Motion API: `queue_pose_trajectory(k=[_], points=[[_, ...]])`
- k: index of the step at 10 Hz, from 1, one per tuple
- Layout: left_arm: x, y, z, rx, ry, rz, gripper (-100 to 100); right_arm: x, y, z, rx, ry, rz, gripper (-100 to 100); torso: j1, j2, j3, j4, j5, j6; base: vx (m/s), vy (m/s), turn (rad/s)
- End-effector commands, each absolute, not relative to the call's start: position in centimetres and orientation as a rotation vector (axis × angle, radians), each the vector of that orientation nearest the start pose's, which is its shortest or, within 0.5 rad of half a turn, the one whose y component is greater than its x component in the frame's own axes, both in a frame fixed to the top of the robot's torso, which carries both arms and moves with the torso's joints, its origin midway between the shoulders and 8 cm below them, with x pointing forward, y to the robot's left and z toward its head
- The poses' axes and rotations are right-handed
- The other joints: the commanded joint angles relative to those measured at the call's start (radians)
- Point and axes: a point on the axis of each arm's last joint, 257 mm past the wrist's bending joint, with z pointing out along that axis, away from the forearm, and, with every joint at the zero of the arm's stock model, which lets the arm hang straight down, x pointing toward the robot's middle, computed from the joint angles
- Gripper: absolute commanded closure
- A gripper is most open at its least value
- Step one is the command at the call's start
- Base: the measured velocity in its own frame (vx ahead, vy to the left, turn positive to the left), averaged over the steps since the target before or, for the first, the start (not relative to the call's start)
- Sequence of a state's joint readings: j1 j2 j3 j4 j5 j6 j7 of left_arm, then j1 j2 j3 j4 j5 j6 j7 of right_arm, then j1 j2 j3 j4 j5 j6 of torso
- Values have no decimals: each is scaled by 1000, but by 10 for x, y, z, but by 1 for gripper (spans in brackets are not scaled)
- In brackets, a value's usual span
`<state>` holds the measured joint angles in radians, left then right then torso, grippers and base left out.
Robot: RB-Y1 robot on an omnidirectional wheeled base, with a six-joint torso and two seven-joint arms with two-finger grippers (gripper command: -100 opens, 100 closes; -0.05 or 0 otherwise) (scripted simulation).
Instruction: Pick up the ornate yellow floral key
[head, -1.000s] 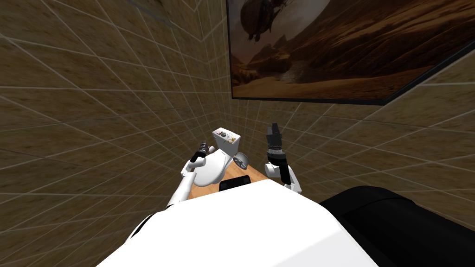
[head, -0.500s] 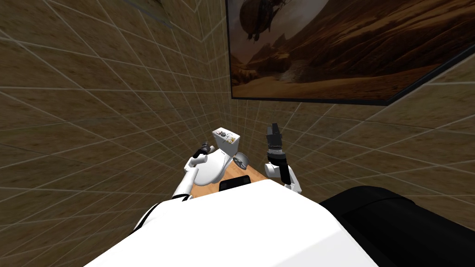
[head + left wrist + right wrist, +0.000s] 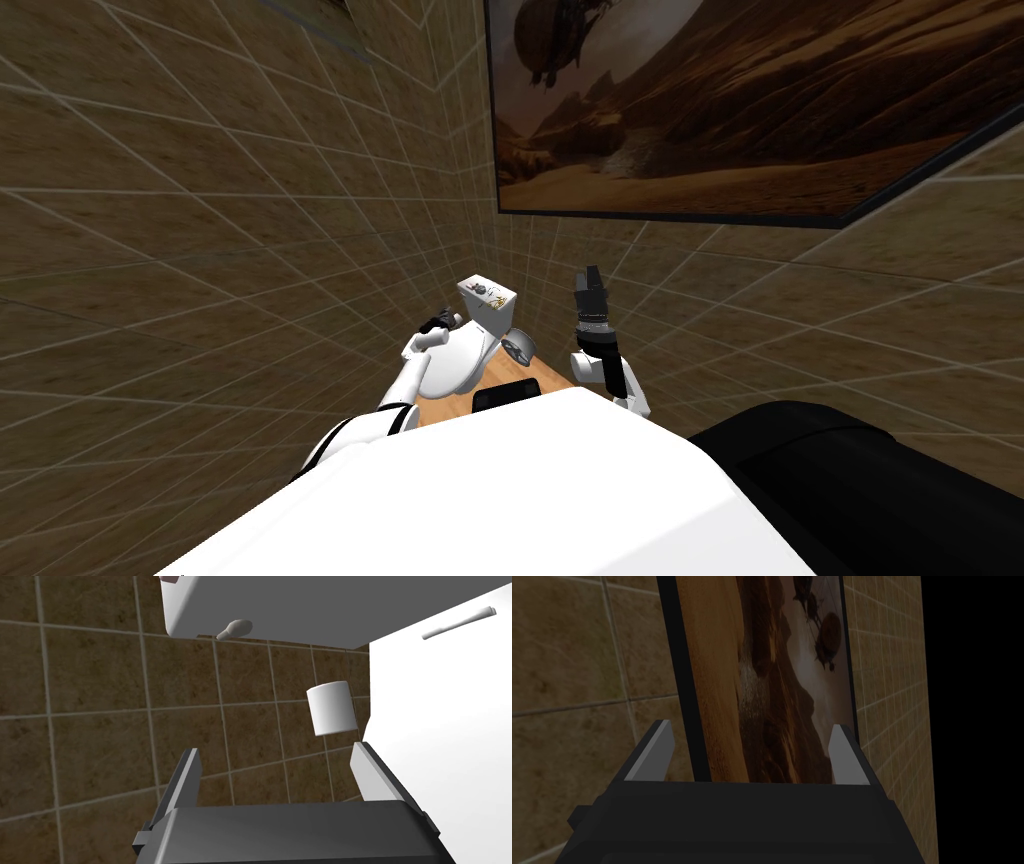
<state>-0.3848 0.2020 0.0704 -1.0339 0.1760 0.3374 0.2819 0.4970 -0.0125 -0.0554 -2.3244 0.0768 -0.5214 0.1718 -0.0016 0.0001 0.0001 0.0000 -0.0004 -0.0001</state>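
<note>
A small yellow key (image 3: 498, 303) lies on the flat lid of the white toilet tank (image 3: 490, 312), next to a darker small item (image 3: 481, 290). My left gripper (image 3: 440, 320) hovers by the left side of the toilet bowl (image 3: 455, 360), below lid height. In the left wrist view its fingers (image 3: 187, 773) are open with nothing between them (image 3: 277, 766), facing the tiled wall under the tank (image 3: 300, 606) and its flush lever (image 3: 235, 628). My right gripper (image 3: 590, 280) is raised to the right of the tank, open and empty (image 3: 749, 746).
Brown tiled walls close in around the toilet in a corner. A toilet paper roll (image 3: 332, 708) hangs on the wall beside the bowl (image 3: 440, 726). A large framed picture (image 3: 700, 100) hangs above. A black rounded object (image 3: 850, 480) sits at my right.
My left arm has swung in closer to the toilet bowl, its gripper edging slightly toward the tank. The right arm and the key have not moved.
</note>
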Motion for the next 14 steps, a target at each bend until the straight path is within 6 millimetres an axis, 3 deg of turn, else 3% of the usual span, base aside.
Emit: queue_pose_trajectory(k=[1, 6, 14], points=[[611, 287, -357, -1888, 1334, -1043, -100, 330, -282, 49, 475, 652, 1052, 0, 0, 0, 0, 0, 0, 0, -7, -30, 52], [610, 278, -379, -2040, 1356, -981, -100, 330, -282, 49, 475, 652, 1052, 0, -2, 0, 0, 0, 0, 0, -1, -44, 45], [613, 257, -388, -2281, 1366, -889, -100, 330, -282, 49, 475, 652, 1052, 0, -2, -2, -1, 0, 0, 0, 8, -49, 48]])
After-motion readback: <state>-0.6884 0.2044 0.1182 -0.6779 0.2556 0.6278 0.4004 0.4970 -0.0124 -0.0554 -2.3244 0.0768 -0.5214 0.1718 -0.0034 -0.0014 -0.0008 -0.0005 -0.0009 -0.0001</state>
